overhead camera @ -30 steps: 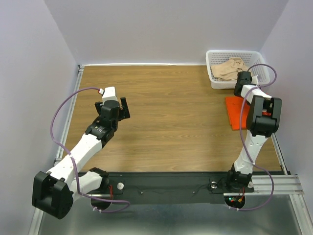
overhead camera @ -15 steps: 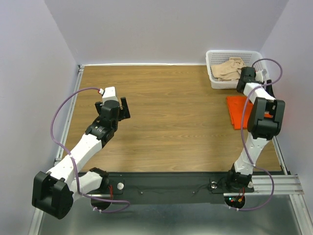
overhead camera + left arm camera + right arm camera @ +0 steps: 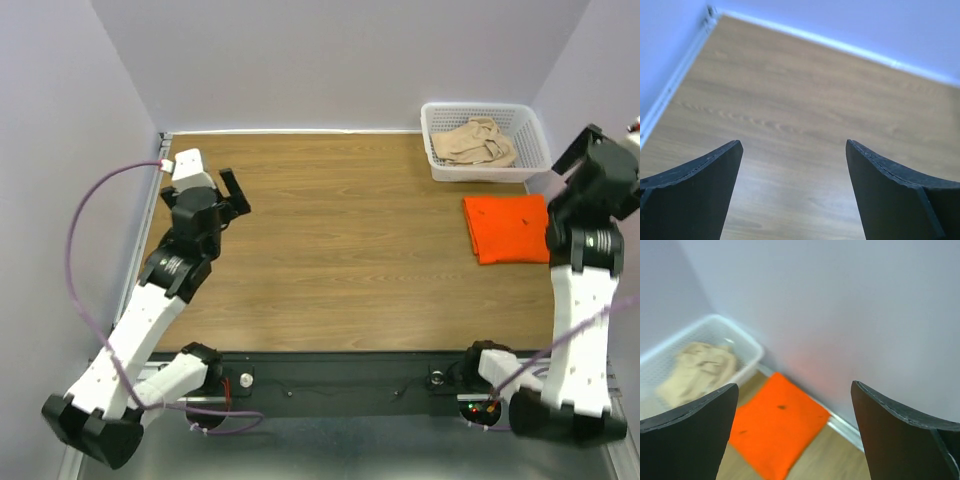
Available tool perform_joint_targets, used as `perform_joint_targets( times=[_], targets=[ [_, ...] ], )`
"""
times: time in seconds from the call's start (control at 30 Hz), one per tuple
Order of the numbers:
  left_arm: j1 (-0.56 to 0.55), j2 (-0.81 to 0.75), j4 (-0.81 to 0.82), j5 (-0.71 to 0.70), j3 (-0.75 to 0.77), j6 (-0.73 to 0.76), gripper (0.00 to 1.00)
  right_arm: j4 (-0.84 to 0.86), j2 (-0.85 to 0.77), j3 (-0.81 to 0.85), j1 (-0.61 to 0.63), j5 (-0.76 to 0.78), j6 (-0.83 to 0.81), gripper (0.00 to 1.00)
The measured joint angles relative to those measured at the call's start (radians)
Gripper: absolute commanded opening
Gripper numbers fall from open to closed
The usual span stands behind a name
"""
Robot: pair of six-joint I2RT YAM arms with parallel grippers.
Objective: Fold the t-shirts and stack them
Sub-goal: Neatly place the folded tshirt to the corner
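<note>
A brown wood-grain surface spreads out ahead of the left gripper and runs to a plain, pale lavender-grey back wall. A thin white strip lines the foot of that wall. To this gripper's left stands a side wall of the same colour, with a metal rail along its base. Ahead of the right gripper, the other side wall fills the view. The light is soft and even.
</note>
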Motion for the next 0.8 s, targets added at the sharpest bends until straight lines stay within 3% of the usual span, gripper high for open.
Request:
perform_joint_targets(
  times=[0.2, 0.5, 0.8],
  targets=[
    [0.000, -0.212, -0.006, -0.102, 0.068, 0.043, 0.97, -0.017, -0.283, -0.123, 0.031, -0.196, 0.056, 1.00],
    [0.000, -0.630, 0.137, -0.229, -0.103, 0.212, 0.99, -0.063, -0.583, -0.192, 0.048, -0.372, 0.024, 1.00],
    [0.000, -0.699, 0.145, -0.335, -0.148, 0.225, 0.99, -0.068, -0.607, -0.190, 0.063, -0.465, 0.004, 1.00]
  ],
)
